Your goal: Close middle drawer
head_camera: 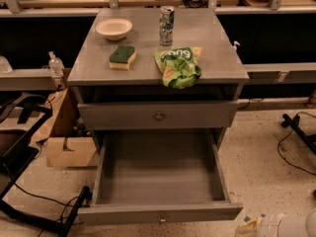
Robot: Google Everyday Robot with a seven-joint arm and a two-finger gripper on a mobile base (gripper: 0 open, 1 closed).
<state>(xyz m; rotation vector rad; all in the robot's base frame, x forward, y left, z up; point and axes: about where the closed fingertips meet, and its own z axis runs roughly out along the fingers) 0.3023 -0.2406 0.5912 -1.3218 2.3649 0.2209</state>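
The middle drawer [158,167] of the grey cabinet stands pulled far out toward me. Its plain grey inside is empty. Its low front panel [118,214] runs near the bottom of the view, with a small round metal knob [162,218]. Above it the taller-fronted drawer [118,115] with a bigger knob is shut. My gripper [256,227] shows only as a white and beige end at the lower right corner. It sits just right of the open drawer's front right corner, apart from the panel.
On the cabinet top [207,43] lie a white bowl [113,27], a green-and-yellow sponge [122,56], a can [166,19] and a green snack bag [178,65]. A cardboard box [64,142] and a black frame with cables [19,152] stand left. Cables [296,137] lie right.
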